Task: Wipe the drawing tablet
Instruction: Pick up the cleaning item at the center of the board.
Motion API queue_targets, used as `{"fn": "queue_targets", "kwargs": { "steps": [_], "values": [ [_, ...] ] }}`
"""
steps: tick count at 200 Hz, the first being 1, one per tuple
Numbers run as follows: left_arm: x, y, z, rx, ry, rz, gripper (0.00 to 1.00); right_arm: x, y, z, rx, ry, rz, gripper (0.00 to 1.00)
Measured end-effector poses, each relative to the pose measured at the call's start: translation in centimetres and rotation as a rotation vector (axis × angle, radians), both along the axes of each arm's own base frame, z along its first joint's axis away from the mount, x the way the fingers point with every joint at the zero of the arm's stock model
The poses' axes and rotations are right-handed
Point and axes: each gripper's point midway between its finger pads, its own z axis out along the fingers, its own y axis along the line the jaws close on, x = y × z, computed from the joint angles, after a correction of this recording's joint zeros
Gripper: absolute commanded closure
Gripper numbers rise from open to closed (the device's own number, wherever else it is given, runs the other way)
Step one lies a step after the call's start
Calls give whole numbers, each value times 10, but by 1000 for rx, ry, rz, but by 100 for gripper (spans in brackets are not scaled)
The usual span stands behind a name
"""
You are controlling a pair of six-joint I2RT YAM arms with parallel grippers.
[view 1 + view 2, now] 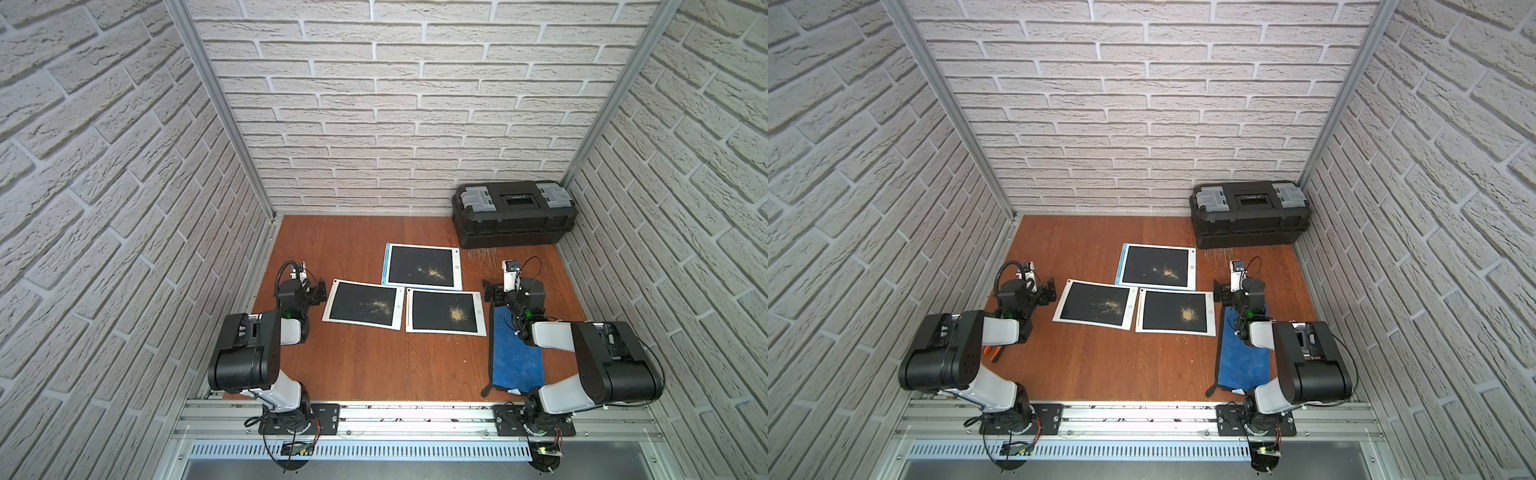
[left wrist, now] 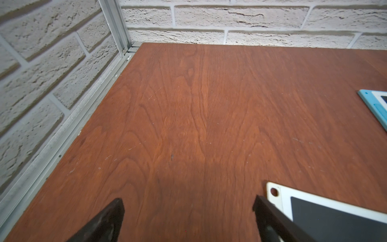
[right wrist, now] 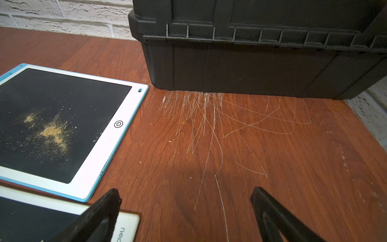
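Bearing "deli" lettering: white tablet [image 3: 31,215]

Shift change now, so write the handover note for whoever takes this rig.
Left gripper: open, empty, beside the left white tablet.
Right gripper: open, empty, by the blue cloth on the table.
Powder lies on that tablet, the right white tablet and the blue-edged tablet.
Done: nothing wiped.
Left: take the cloth, wipe.

Three dusty drawing tablets [image 1: 422,266] [image 1: 365,304] [image 1: 444,311] lie flat near blue cloth [image 1: 517,359].
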Motion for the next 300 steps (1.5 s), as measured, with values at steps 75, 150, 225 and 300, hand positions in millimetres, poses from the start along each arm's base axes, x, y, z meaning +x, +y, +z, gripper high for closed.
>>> {"fn": "queue_targets", "kwargs": {
  "steps": [75, 150, 225, 300],
  "values": [
    [36, -88, 155, -64, -169, -82, 2, 39, 58, 219, 65, -118, -15, 1],
    [14, -166, 75, -400, 202, -256, 2, -39, 75, 76, 150, 486, -1, 1],
    [-18, -177, 89, -479, 237, -272, 2, -117, 25, 29, 378, 657, -291, 0],
    [-27, -187, 96, -528, 238, -305, 2, -137, -9, -13, 473, 812, -516, 2]
  ]
}}
